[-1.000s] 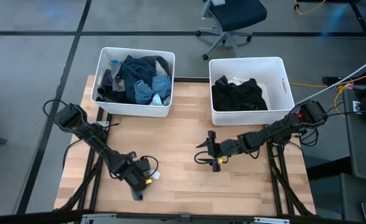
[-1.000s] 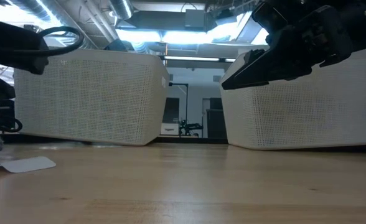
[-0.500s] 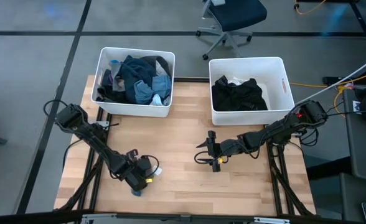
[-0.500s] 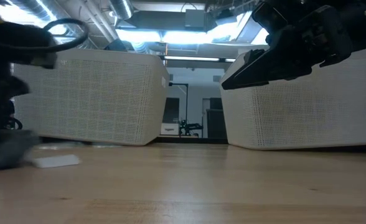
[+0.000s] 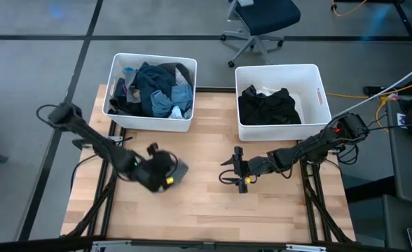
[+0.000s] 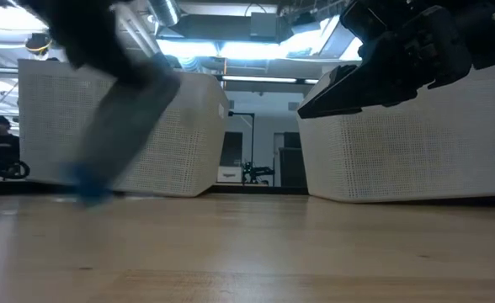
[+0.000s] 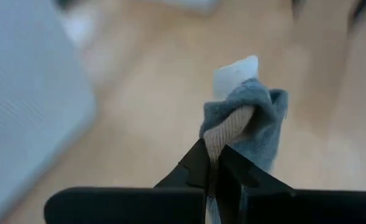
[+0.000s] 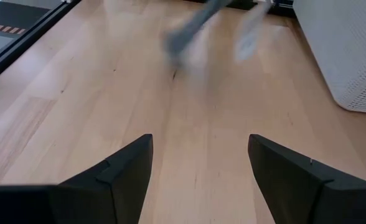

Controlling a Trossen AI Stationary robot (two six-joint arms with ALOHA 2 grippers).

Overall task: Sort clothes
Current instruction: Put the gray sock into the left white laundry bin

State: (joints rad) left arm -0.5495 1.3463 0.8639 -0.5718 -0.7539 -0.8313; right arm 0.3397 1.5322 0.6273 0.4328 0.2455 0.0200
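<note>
**On the wooden table: one sock held up, two bins of clothes**

Over on the left side, the left gripper has its two fingers pressed tight together on a small grey-blue sock. That sock hangs off the wood, with a white tag sticking out of it. From above, the sock sits at about eight o'clock on the table, a little below the left bin. That white bin stands at about eleven o'clock and is piled with dark grey, teal and pale blue clothes.

Moving to the middle, the right gripper hangs well above the bare wood. Its fingers are spread wide apart and hold nothing. It is well apart from the sock.

Farther right, at about one o'clock, stands the right bin. Black clothes lie inside it, with a bit of white cloth showing under them.
</note>
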